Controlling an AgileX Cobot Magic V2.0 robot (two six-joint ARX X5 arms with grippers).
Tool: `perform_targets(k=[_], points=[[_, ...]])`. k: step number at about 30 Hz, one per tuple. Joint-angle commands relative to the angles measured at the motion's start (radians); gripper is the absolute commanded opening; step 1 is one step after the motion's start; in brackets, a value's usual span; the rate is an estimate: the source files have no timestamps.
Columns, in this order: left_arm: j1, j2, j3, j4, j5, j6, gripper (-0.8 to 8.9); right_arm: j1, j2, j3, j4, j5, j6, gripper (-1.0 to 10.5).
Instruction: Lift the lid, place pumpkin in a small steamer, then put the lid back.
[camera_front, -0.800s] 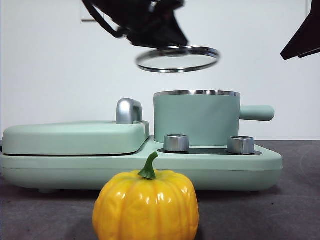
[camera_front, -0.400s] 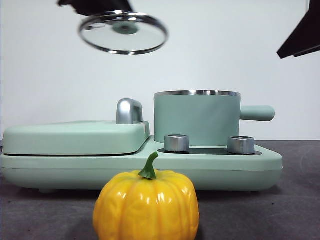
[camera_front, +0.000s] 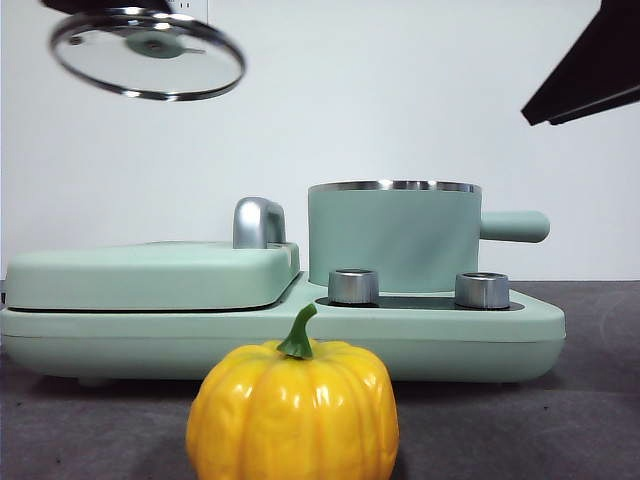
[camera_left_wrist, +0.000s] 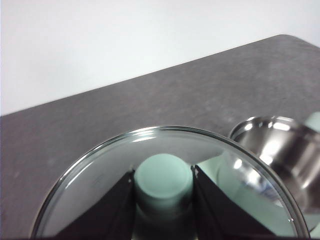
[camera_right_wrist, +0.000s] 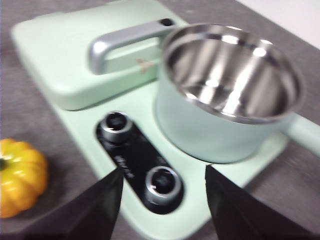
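The left gripper (camera_left_wrist: 163, 187) has its jaws pinched on the mint knob of the glass lid (camera_front: 148, 53), held high and off to the side so the small steamer (camera_front: 392, 235) stands open. The right gripper (camera_right_wrist: 162, 200) hovers empty, jaws spread, above the controls; the pumpkin (camera_front: 292, 412) waits on the table in front.

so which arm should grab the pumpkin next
Right, probably. The left end effector is shut on the lid knob, held high off to the side. The right end effector is open and free above the cooker, with the pumpkin in its view.
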Motion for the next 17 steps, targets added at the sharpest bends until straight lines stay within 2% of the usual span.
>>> perform_targets(k=[1, 6, 10, 17], points=[[0.02, -0.046, -0.022, -0.014, 0.002, -0.005, 0.16, 0.053, 0.005, 0.021, 0.006, -0.002, 0.017, 2.7], [0.055, -0.12, -0.047, -0.089, 0.001, -0.054, 0.16, 0.148, 0.04, 0.024, -0.01, 0.001, 0.056, 2.7], [0.062, -0.162, -0.047, -0.106, 0.001, -0.056, 0.16, 0.224, 0.112, 0.035, -0.039, 0.0, 0.086, 2.7], [0.062, -0.186, -0.047, -0.122, 0.001, -0.056, 0.16, 0.359, 0.256, 0.071, -0.038, 0.001, 0.115, 3.5]])
